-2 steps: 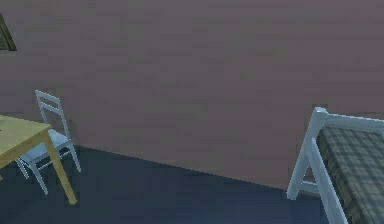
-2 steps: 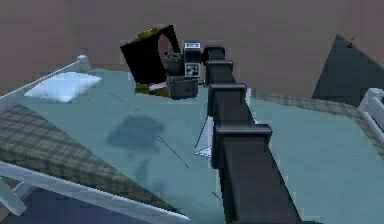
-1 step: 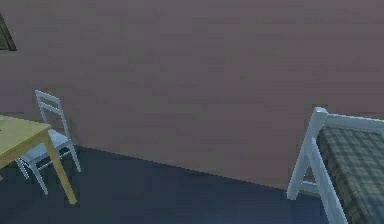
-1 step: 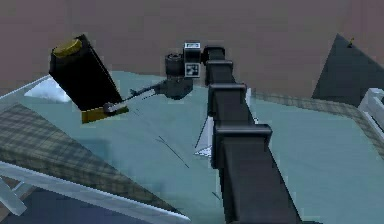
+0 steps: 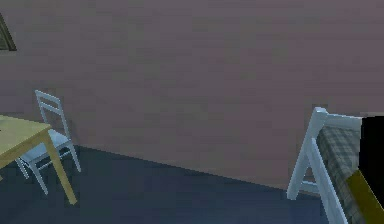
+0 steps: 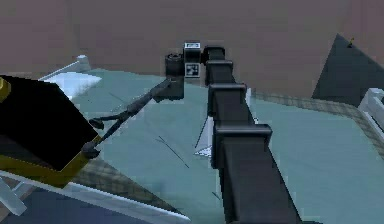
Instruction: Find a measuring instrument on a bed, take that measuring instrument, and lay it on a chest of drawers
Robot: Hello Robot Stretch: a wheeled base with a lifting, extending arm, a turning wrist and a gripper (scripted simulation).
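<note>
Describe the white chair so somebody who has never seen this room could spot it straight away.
Along the pink wall, look to the forward view's left, where a wooden table stands. The chair sits behind that table, near the wall: white with a slatted back, unlike the tan table.

The forward view looks ahead and slightly down at a far wall [image 5: 200, 80], the arm side view looks closely over the bed [image 6: 300, 130] along the arm [image 6: 240, 140], and both catch the bed's white frame [image 5: 308, 150].
</note>
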